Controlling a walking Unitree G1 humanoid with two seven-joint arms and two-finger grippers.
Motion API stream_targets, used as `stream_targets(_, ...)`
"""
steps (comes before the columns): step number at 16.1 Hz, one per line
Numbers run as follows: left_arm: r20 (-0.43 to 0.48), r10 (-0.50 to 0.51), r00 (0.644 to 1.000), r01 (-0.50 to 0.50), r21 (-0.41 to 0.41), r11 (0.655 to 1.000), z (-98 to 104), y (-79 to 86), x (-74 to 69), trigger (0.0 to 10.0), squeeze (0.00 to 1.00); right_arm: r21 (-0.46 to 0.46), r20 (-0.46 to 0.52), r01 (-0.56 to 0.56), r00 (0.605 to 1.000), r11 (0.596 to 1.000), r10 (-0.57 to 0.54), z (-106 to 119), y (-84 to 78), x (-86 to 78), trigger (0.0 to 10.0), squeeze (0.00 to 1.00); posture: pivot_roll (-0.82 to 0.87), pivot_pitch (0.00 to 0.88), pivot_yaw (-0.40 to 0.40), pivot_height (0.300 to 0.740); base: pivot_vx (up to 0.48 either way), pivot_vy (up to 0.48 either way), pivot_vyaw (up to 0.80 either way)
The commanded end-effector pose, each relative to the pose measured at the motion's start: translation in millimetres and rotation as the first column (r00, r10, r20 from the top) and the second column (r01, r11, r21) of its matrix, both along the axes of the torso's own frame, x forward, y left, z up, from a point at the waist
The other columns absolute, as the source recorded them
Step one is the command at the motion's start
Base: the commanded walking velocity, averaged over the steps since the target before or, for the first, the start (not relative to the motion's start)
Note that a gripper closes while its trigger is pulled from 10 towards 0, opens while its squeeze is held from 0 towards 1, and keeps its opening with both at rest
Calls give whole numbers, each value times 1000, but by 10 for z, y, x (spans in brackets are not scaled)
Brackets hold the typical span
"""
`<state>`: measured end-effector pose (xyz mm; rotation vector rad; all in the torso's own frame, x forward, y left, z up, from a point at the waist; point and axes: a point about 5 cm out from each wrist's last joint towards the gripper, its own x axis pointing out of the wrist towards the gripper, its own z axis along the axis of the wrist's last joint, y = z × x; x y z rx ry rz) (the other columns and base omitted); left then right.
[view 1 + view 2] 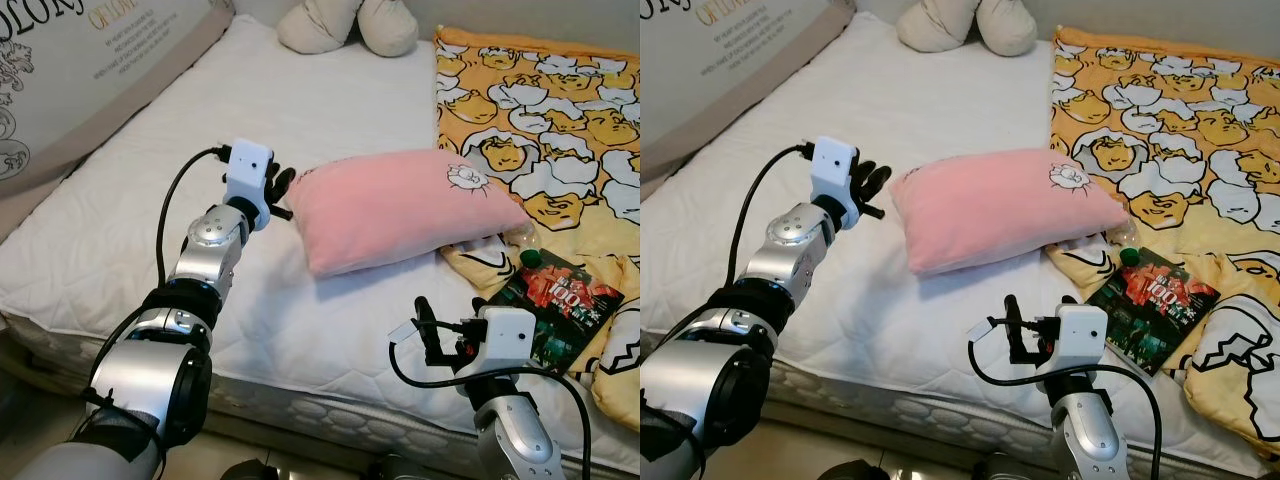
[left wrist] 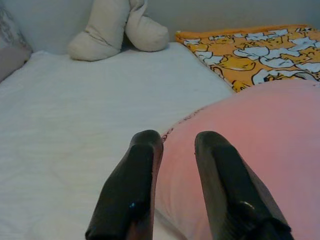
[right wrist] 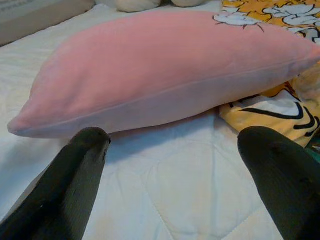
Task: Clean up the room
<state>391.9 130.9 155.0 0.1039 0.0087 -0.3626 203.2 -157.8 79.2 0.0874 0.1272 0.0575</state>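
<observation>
Currently the pink pillow lies flat on the white bed, centre of the head view, its right end resting over the edge of the yellow duck-print blanket that fills the right side of the frame. Left end effector sits at the pillow's left corner, centre-left of the frame; in the left wrist view its fingers stand slightly apart with the pillow's corner just beyond the tips, contact unclear. Right end effector is at lower centre-right, over the bed's front edge, pointing toward the pillow; in the right wrist view its fingers are spread wide, apart from the pillow, holding nothing. Dark book lies on the blanket at lower right, just beside the right arm, with a green-capped bottle touching its top edge. Beige plush sits at upper centre by the wall. Large printed cushion leans at upper left.
</observation>
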Motion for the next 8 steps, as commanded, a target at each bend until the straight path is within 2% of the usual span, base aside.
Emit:
stream_targets(1, 9, -4, 1000, 4, 27, 1000, 20, -34, 15, 10000, 1000, -6, 16, -1, 1000, 1000, 1, 11, 5, 17, 10000, 0, -190, 15, 30, 731, 0, 0, 0)
stream_targets(3, 16, -39, 999, 38, 57, 998, -22, -180, -2, 10000, 1000, -3, 32, 13, 999, 1000, -13, 12, -10, 67, 10000, 0, -185, 0, 29, 731, 0, 0, 0)
stream_targets(6, -40, -54, 998, 55, 6, 998, -84, -345, -15, 10000, 1000, -7, 57, -5, 998, 1000, 6, 54, 12, 80, 10000, 0, -183, 0, 27, 731, 0, 0, 0)
stream_targets(8, -54, -51, 997, 51, -2, 999, -89, -372, -12, 10000, 1000, -20, 54, -20, 998, 1000, 21, 38, 15, 66, 10000, 0, -183, 0, 28, 731, 0, 0, 0)
